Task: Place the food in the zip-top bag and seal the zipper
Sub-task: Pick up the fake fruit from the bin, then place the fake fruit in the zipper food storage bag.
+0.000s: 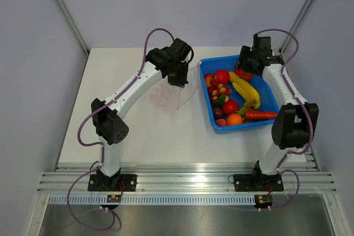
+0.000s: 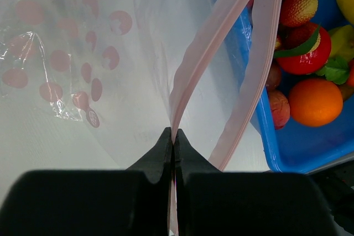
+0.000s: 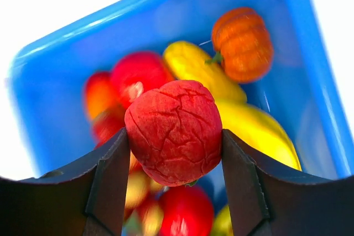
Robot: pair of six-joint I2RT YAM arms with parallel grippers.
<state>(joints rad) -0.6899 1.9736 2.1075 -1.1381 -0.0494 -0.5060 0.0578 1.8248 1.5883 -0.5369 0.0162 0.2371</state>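
The right tool (image 3: 174,136) clasps a red toy fruit (image 3: 174,120) over the blue tray (image 3: 55,53) — light, hard, round, probably best pinched across its middle. The left tool (image 2: 172,136), shut, pinches the zipper (image 2: 191,75) of the floppy, slick zip-top bag (image 2: 83,53) beside the tray.

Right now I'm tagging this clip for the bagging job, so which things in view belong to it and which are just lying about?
Job: zip-top bag; its zipper, pinched by the left gripper; red bumpy fruit, gripped by the right gripper; banana, carrot and other toy food in the blue tray.
Just there: the blue tray itself; table.
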